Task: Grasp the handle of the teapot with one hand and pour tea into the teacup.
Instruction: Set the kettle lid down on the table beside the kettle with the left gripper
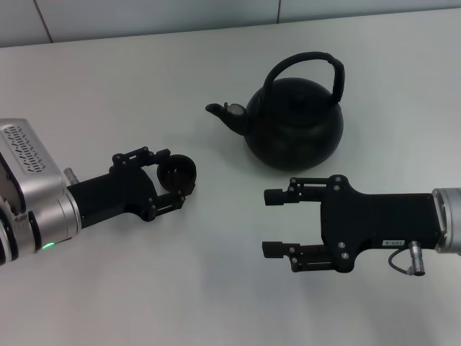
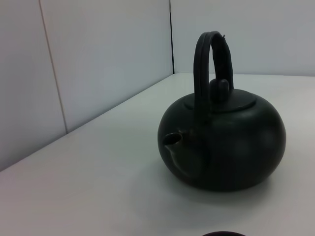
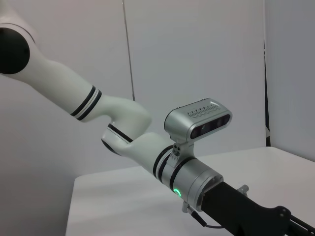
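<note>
White bench (image 1: 144, 79) runs up to pale wall panels at the back, and on it I see the teapot (image 1: 294, 122) standing upright, spout pointing toward my left side, its arched handle (image 1: 310, 65) raised over the lid. From the left wrist camera the teapot (image 2: 224, 150) sits a little way ahead, the handle (image 2: 211, 64) edge-on and the lid knob just behind it

My left gripper (image 1: 171, 186) lies low over the bench on the left, its fingers (image 1: 137, 156) set either side of the teacup (image 1: 176, 173) and closed against it; the cup sits near the teapot, off its spout side, not touching. Only the cup's rim (image 2: 224, 234) shows at the edge of the left wrist view

My right gripper (image 1: 274, 223) hovers in front of the teapot, well short of the handle, its fingers (image 1: 277, 195) spread apart and holding nothing. The right wrist camera shows only my left arm (image 3: 133, 132) and its wrist camera housing (image 3: 198, 119)
</note>
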Tool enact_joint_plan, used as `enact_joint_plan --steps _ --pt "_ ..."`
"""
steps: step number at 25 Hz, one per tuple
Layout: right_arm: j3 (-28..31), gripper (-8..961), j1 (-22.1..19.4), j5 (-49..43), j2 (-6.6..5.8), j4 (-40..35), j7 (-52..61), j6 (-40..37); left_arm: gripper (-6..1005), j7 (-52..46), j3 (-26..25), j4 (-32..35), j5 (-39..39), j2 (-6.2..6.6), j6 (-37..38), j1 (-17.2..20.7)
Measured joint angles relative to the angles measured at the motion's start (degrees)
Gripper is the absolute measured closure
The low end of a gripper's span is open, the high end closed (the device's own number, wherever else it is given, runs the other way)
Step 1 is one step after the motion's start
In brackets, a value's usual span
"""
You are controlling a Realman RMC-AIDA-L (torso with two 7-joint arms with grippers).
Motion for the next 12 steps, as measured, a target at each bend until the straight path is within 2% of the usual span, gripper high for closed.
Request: enact_joint_plan --steps 5,7,12 --pt "0.00 260 0.08 0.04 0.00 -0.14 0.00 0.00 310 -0.23 0.77 0.11 0.19 0.00 0.01 0.00" --pt "0.00 260 0.11 0.04 0.00 -0.14 0.00 0.00 310 -1.18 2.73 0.64 0.18 0.00 0.09 -0.26" --pt "0.24 260 0.21 -0.08 0.00 -0.11 0.00 0.04 310 -2.26 2.76 1.11 0.02 0.00 -0.01 -0.42"
